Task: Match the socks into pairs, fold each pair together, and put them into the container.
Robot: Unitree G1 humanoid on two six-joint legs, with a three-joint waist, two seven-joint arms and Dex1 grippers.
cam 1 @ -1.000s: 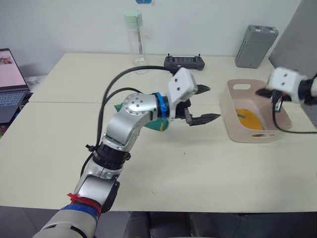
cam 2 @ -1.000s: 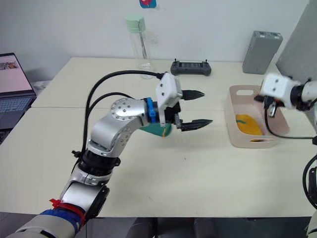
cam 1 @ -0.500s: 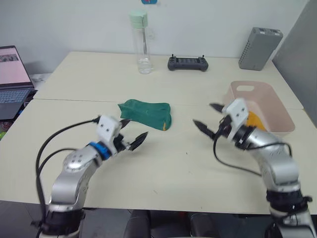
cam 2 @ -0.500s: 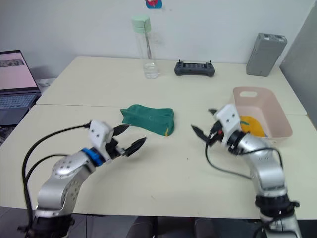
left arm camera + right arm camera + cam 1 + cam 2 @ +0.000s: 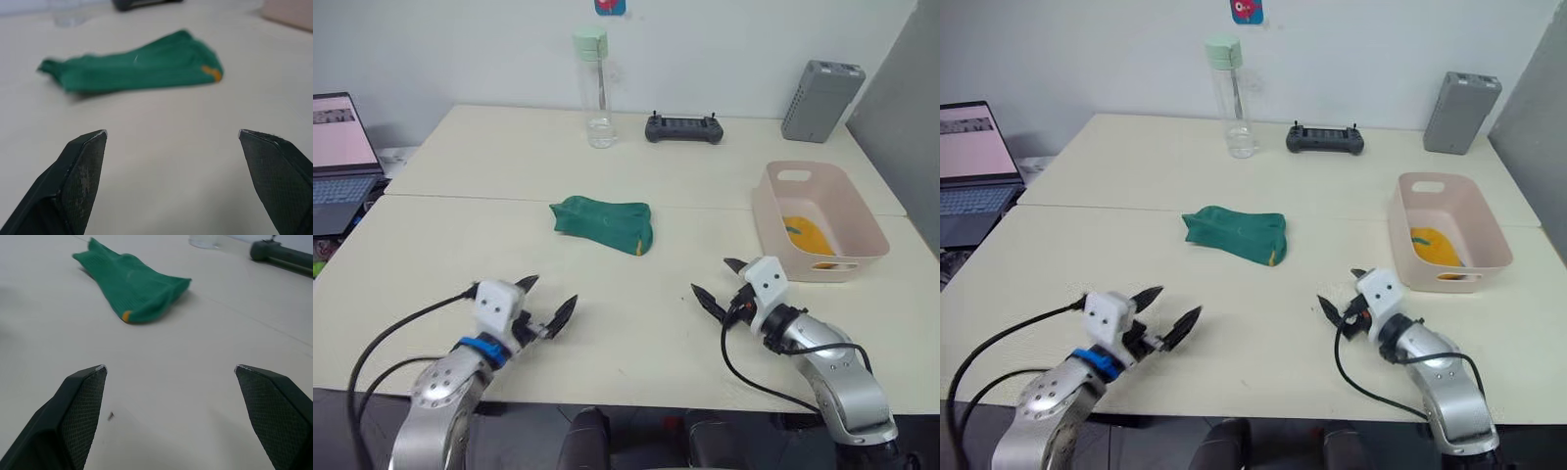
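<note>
Two robot hands sit low over the near edge of the pale cream counter point(image 5: 636, 352), well apart from each other. The left hand point(image 5: 545, 305) has its two black fingers spread wide and holds nothing; the right hand point(image 5: 718, 283) is likewise spread wide and empty. Both hover just above the bare surface.

Between them and farther back, one folded bundle of dark green knitted ankle sock point(image 5: 603, 222) with a small yellow mark at the toe lies flat near the middle of the counter. Whether it is one sock or two laid together cannot be told. In the left wrist view the green bundle point(image 5: 132, 68) lies ahead of the spread fingers point(image 5: 80, 169), apart from them; in the right wrist view it point(image 5: 131, 289) lies ahead as well, untouched.

The pale pink rectangular plastic bin with rounded corners and cut-out handle slots point(image 5: 862, 215) stands to the right, beyond the right hand. Inside it lies one mustard-yellow sock bundle point(image 5: 807, 235) with a small green mark.

Along the back of the counter stand one clear plastic bottle with a pale green cap point(image 5: 595, 90), one black handheld controller point(image 5: 682, 127) and one grey ribbed box point(image 5: 820, 87). One open laptop point(image 5: 340, 157) sits at the far left.
</note>
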